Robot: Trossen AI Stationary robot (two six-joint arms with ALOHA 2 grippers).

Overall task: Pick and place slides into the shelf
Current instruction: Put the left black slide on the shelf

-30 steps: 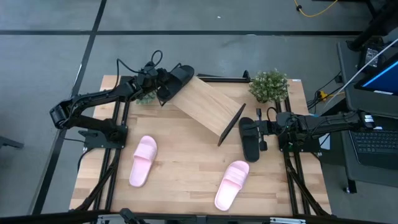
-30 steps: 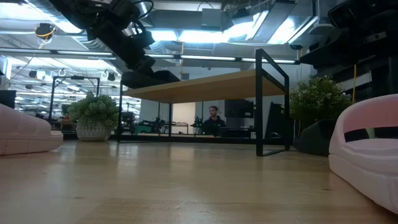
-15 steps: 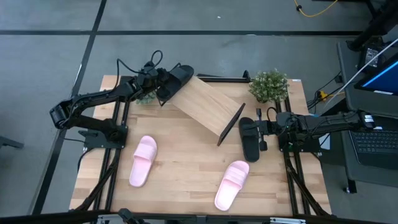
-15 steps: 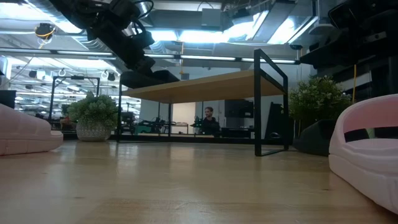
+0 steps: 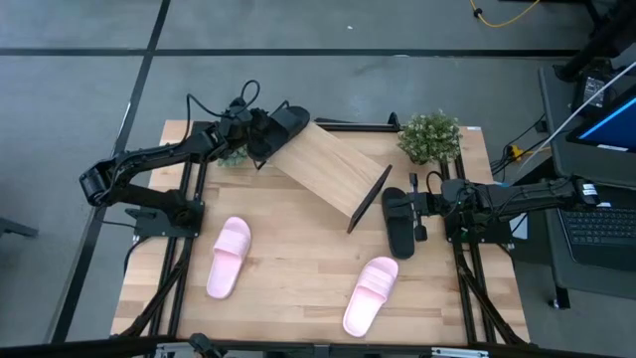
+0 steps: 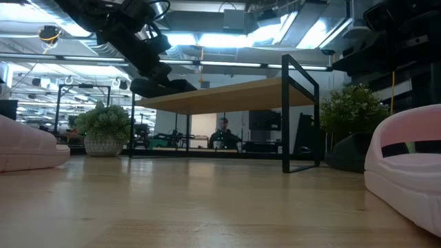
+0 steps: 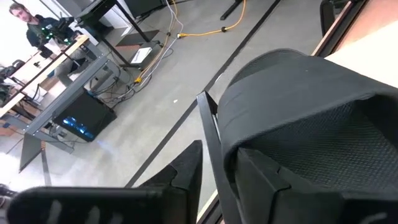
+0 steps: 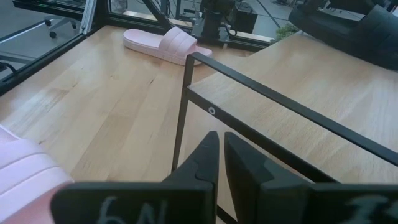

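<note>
While the left gripper (image 5: 260,136) releases one black slide (image 5: 283,124) at the shelf (image 5: 328,171), the right gripper (image 5: 415,211) is pinched shut beside the second black slide (image 5: 398,225); two pink slides (image 5: 230,258) (image 5: 371,295) lie on the table (image 5: 298,273).

One black slide (image 5: 286,121) sits up at the far-left corner of the shelf (image 5: 328,169), strap up, being released at its edge by the left gripper (image 5: 260,132). The shelf, a light-wood board on a thin black frame, lies skewed across the worktop. The second black slide (image 5: 398,221) lies flat just beside the shelf's right end. One pink slide (image 5: 230,257) rests near-left on the worktop, the other pink slide (image 5: 371,293) near-right, both well apart from the shelf.
</note>
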